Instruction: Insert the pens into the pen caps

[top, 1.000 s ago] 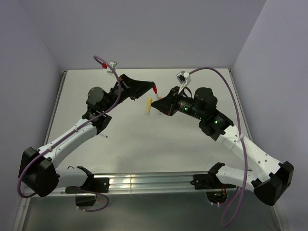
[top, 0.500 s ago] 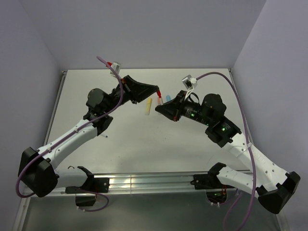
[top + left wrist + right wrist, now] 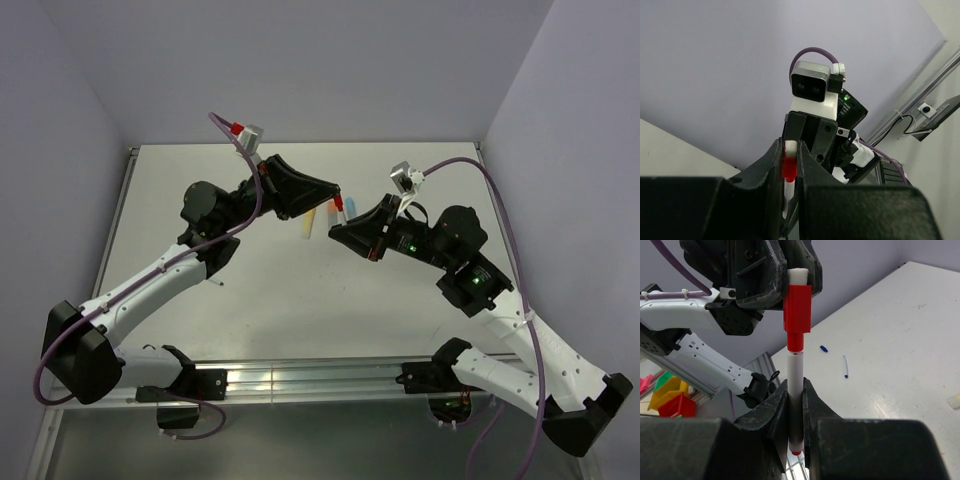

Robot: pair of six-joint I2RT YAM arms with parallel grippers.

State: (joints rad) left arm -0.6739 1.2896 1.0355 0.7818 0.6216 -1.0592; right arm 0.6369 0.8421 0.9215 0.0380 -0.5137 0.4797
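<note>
Between lilac walls, over the pale table (image 3: 280,300), the right gripper (image 3: 795,385) pinched the thin white pen (image 3: 796,367) low on its barrel. Directly above, the left gripper (image 3: 789,150) clamped the red cap (image 3: 798,310) over the pen's tip. Both looked light, stiff and slick, best held mid-barrel.

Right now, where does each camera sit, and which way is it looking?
Top view: fixed above and behind the arms, looking down on the table; the left arm and right arm show whole.
Left wrist view: on the left wrist, looking along the left hand at the right arm's camera; its own fingers pinch the red cap.
Right wrist view: on the right wrist, looking along the right hand at the left arm; its own fingers clamp the white pen.
Shared: both wrist views show that red cap.
</note>
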